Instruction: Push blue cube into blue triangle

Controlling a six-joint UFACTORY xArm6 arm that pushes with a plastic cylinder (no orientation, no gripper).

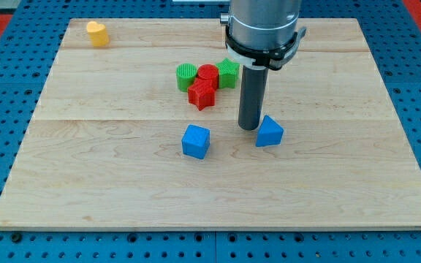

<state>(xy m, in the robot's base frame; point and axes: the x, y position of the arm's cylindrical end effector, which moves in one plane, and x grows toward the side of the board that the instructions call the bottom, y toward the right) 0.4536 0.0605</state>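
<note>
1. Wooden board [123,183] on a blue pegboard fills your frame; everything sits on its pale planks.
2. Look first at my tip [248,128], just right of centre. It has no fingers or jaws to open or close; it is a bare rod holding nothing, and it stands just to the left of the blue triangle [270,132], touching it or nearly so; you cannot tell which.
3. Next out, the blue cube [196,141] lies left of the tip, slightly lower in the frame, clear of both the tip and the triangle.
4. So, as I judge it, the push is not yet done: bare board separates cube and triangle, and the tip stands in that gap, on the wrong side of the cube.
5. What is left: bring the tip round to the cube's left face, then drive it rightward into the triangle.
6. Further up, the green and red cluster [207,79] sits above centre, well out of that path, and a yellow block [97,33] rests at upper left.
</note>
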